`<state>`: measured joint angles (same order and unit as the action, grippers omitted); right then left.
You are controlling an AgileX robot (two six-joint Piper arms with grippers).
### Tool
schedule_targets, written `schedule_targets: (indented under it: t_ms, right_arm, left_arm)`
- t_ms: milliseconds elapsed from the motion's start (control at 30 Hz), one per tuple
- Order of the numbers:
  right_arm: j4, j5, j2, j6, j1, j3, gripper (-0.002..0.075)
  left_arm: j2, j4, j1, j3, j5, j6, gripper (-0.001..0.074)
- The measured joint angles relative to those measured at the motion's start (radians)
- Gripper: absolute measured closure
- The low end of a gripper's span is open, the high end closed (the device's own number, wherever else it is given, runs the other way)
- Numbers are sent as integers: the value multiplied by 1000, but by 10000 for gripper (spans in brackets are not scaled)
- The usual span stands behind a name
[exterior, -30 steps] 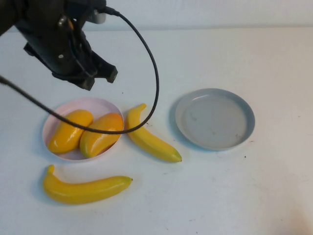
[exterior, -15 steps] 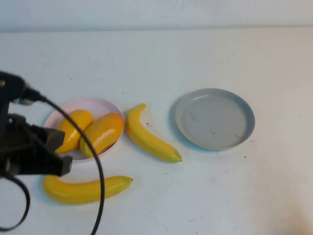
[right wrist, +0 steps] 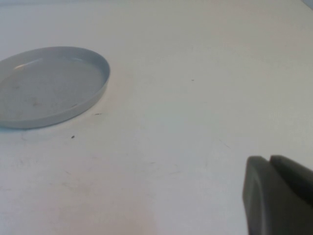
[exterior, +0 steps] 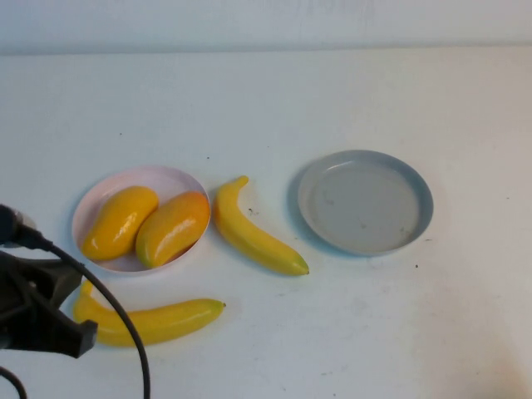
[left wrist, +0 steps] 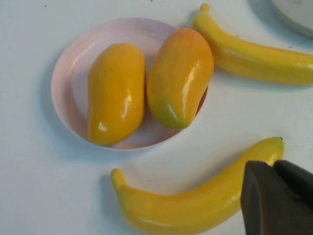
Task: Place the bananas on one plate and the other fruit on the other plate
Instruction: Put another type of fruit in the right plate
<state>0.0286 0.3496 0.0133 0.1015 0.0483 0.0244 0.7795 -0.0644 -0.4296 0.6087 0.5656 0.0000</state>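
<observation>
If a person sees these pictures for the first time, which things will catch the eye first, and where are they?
First, the two glossy mangoes lying side by side on the pink plate, at the table's left. Next, two bananas on the bare table: one between the pink plate and the empty grey plate, the other nearer the robot, partly behind the left pincer at the lower left corner. The right pincer shows only in its own wrist view.

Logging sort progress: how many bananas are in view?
2 long curved yellow bananas, both on the table: one between the plates, one nearer, partly behind the left gripper. Right gripper idle.
</observation>
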Motion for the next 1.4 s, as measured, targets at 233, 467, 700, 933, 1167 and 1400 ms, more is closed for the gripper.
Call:
schedule_targets:
  t_ms: [233, 467, 700, 933, 1167, 1400]
  right_arm:
    - [0, 0, 0, 0, 0, 0, 742]
    - [0, 0, 0, 0, 0, 0, 742]
    - [0, 0, 0, 0, 0, 0, 742]
    - [0, 0, 0, 0, 0, 0, 743]
    - [0, 0, 0, 0, 0, 0, 743]
    - [0, 0, 0, 0, 0, 0, 743]
  left_arm:
    - [-73, -16, 0, -160, -283, -6, 733]
    - [-360, -17, 77, -383, -518, -8, 733]
    - [-629, -5, 273, -542, -544, -9, 733]
    - [-779, 16, 364, -633, -507, -52, 733]
    - [-789, 6, 367, -634, -343, -65, 733]
    - [-789, 1, 367, -634, -193, -65, 733]
